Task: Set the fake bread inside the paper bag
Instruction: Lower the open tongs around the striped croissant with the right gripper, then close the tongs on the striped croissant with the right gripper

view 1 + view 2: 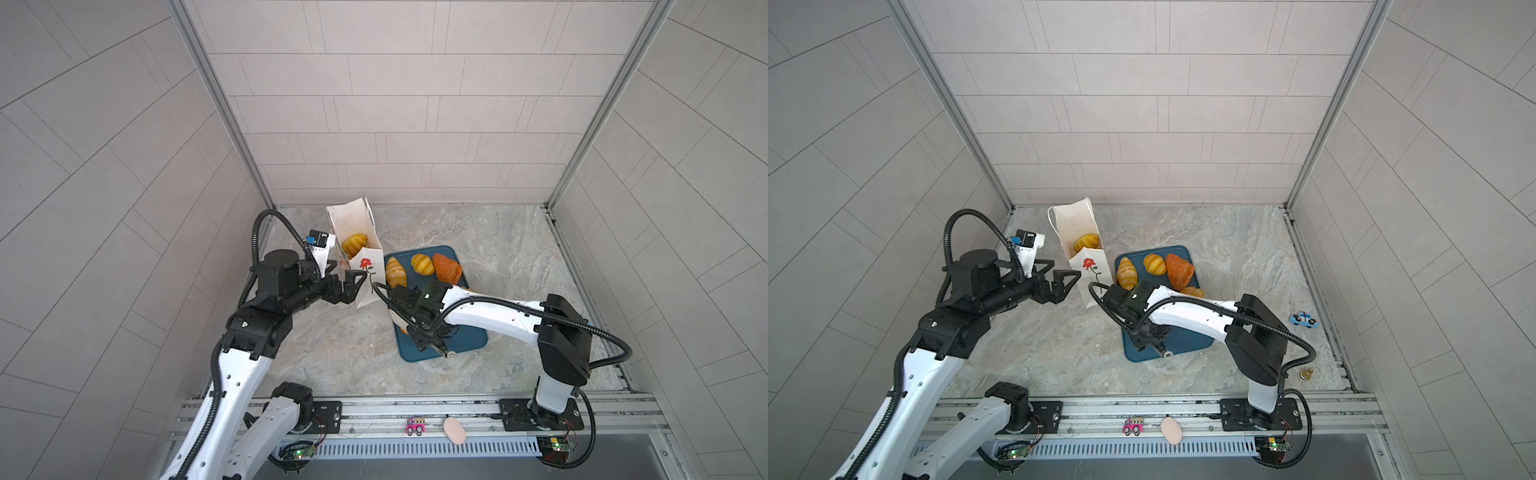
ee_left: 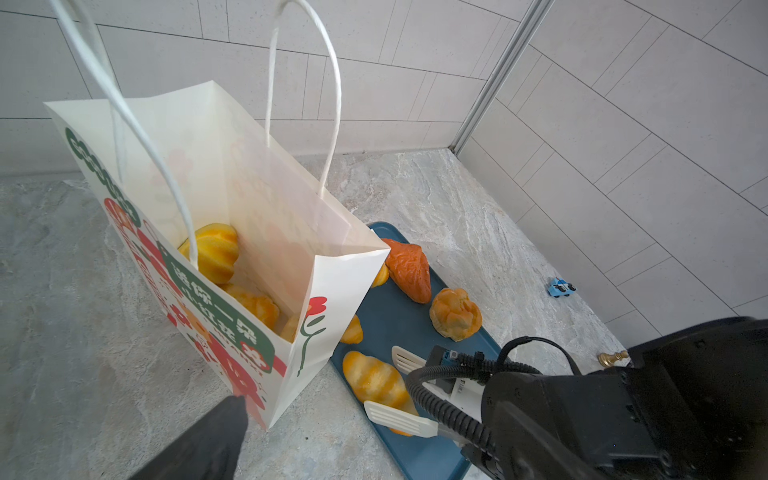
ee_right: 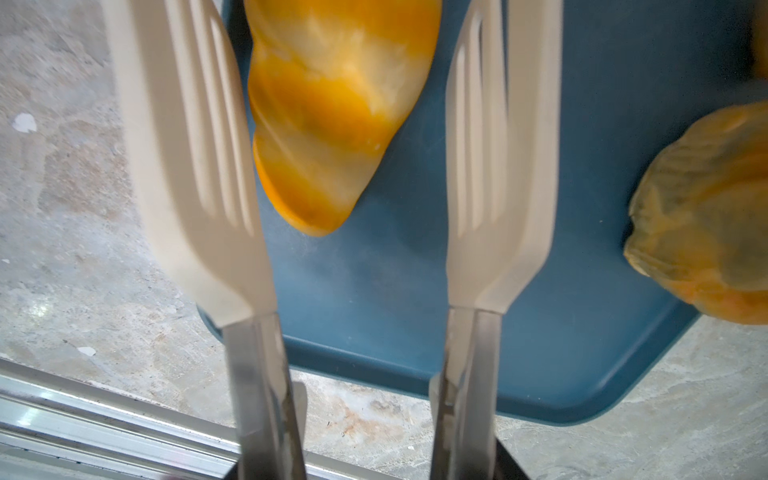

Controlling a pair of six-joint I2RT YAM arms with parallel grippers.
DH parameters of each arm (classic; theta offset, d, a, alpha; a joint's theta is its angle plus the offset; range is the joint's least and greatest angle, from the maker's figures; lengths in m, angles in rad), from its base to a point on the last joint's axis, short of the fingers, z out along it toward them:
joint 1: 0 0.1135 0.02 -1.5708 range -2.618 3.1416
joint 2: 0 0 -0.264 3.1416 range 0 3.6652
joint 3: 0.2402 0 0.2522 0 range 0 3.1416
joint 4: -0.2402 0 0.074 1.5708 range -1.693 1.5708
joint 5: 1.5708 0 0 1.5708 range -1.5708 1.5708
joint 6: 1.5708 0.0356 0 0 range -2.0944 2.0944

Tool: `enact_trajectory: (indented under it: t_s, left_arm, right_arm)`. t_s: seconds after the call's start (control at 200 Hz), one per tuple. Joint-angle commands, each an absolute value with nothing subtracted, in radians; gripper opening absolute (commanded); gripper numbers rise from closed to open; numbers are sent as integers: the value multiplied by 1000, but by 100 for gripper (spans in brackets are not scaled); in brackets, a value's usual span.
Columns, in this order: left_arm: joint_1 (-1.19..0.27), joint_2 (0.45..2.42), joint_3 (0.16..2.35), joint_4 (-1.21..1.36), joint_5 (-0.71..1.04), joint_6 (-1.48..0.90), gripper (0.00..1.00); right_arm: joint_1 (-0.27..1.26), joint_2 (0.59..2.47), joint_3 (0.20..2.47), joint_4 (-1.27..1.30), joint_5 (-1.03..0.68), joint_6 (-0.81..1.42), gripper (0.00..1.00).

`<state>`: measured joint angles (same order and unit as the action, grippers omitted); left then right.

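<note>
The white paper bag [image 1: 370,291] [image 1: 1090,286] [image 2: 232,166] stands upright and open, with golden fake bread [image 1: 354,244] [image 2: 216,249] inside. My left gripper [image 1: 347,270] [image 1: 1059,270] is open beside the bag's near corner. On the blue tray [image 1: 457,336] [image 2: 399,307] lie a striped croissant [image 1: 395,272], a roll [image 1: 422,264], an orange-brown loaf [image 1: 446,269] [image 2: 409,270] and a knotted piece [image 2: 455,313]. My right gripper [image 1: 428,338] [image 1: 1150,336] is shut on white tongs [image 2: 399,417] [image 3: 199,166]. The tong blades stand either side of another striped croissant [image 2: 374,380] [image 3: 332,104].
A blue toy car [image 1: 1303,319] and a brass chess piece [image 1: 1306,374] lie near the right wall. A pink toy car [image 1: 415,427] and a pale pink egg [image 1: 454,431] sit on the front rail. Tiled walls enclose three sides.
</note>
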<state>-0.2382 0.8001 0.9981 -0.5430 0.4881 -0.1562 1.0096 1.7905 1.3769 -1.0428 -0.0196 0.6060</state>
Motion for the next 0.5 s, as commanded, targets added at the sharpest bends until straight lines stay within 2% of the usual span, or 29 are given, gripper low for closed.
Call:
enact_trajectory:
  t_s: [0.0,0.26,0.495]
  left_arm:
    - [-242,783,1020,-563,479,-134,100]
    - [-243,784,1020,-565,473,-135,100]
    - [-242,787,1024,-569,458,-136,100]
  right_arm:
    - [1004,1803,1394,-1078,-3,600,57]
    - [985,1789,1384,-1094,-17,574,45]
    - [973,1760,1354,-1097,-36,549,39]
